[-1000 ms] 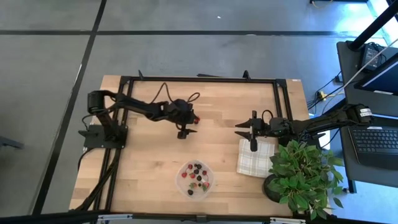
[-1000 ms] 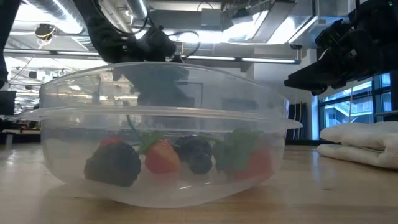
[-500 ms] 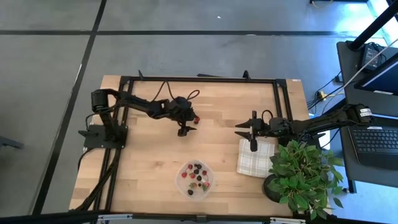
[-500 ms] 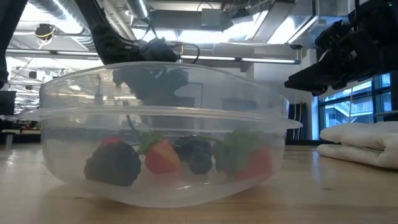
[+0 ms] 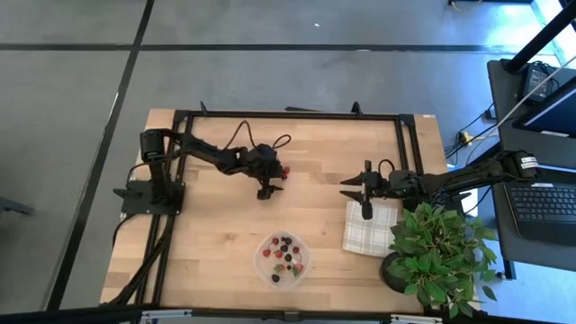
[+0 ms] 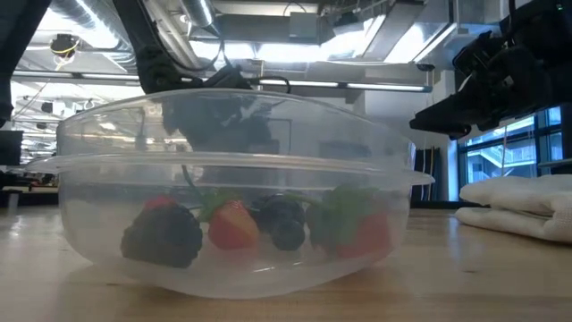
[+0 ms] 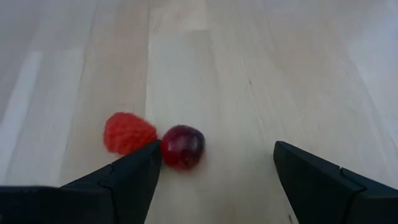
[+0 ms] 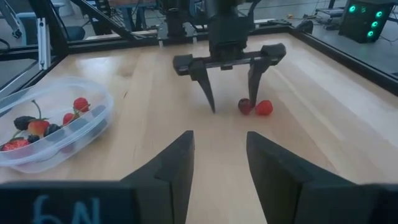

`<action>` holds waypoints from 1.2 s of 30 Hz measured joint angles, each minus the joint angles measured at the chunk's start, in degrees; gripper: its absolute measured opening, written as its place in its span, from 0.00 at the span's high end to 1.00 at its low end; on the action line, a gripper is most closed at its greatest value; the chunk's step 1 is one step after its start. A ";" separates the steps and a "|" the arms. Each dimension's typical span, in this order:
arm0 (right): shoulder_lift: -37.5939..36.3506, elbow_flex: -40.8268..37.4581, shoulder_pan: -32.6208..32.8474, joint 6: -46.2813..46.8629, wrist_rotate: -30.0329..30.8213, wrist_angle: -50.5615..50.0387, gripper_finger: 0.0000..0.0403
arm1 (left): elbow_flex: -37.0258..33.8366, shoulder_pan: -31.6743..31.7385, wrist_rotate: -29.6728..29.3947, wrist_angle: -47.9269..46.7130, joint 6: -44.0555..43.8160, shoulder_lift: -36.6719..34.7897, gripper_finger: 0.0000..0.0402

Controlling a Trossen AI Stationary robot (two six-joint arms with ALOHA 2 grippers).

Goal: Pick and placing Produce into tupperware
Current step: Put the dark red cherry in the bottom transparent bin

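While spread wide (holding nothing), left gripper [image 8: 230,87] nears dark berry [image 7: 183,147].

1. Left arm: dark, 6-joint arm reaching from its base at the table's left edge toward the table's middle, elbow bent, wrist angled downward.
2. Left gripper [image 5: 269,188]: dark 2-finger gripper, jaws spread wide, nothing between them; fingertips point down, close above the tabletop. In the right wrist view [image 8: 231,86] the 2 tapered fingers hang well apart from a horizontal bar.
3. Right arm: dark, 6-joint arm stretched nearly straight from the table's right side toward the middle, held level above the surface.
4. Right gripper [image 5: 352,190]: dark 2-finger gripper, fingers partly apart with a narrow gap, holding nothing [image 8: 217,163]; it hangs clear of the table.
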 joint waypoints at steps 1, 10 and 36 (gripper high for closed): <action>0.00 0.00 0.00 0.00 0.02 0.00 0.63 | 0.02 -0.20 -0.04 0.68 0.10 0.44 0.25; 0.00 0.00 0.02 -0.09 0.02 -0.01 0.63 | 0.15 -0.56 0.42 3.85 -0.22 2.36 0.26; 0.00 0.00 0.04 -0.07 0.02 -0.01 0.63 | 0.17 -0.65 0.40 2.62 -0.18 2.45 0.50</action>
